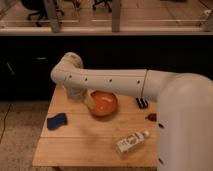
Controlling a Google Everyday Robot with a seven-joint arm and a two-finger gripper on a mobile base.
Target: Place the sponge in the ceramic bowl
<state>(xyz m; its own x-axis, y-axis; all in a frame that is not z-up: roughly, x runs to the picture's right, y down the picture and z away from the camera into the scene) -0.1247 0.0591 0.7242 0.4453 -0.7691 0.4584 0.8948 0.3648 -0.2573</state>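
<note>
The dark-blue sponge [56, 120] lies on the left part of the wooden table [95, 145]. The orange ceramic bowl [103, 103] stands near the middle of the table, to the right of the sponge. My white arm reaches in from the right, above the bowl. It bends down at the table's back left, and my gripper [78, 95] hangs there just left of the bowl. The gripper is behind and to the right of the sponge, apart from it. The arm hides part of the bowl's back rim.
A white bottle [131, 142] lies on its side at the front right. A dark-red flat object [151, 117] and a small dark item [142, 102] sit at the right edge. A dark counter wall stands behind the table.
</note>
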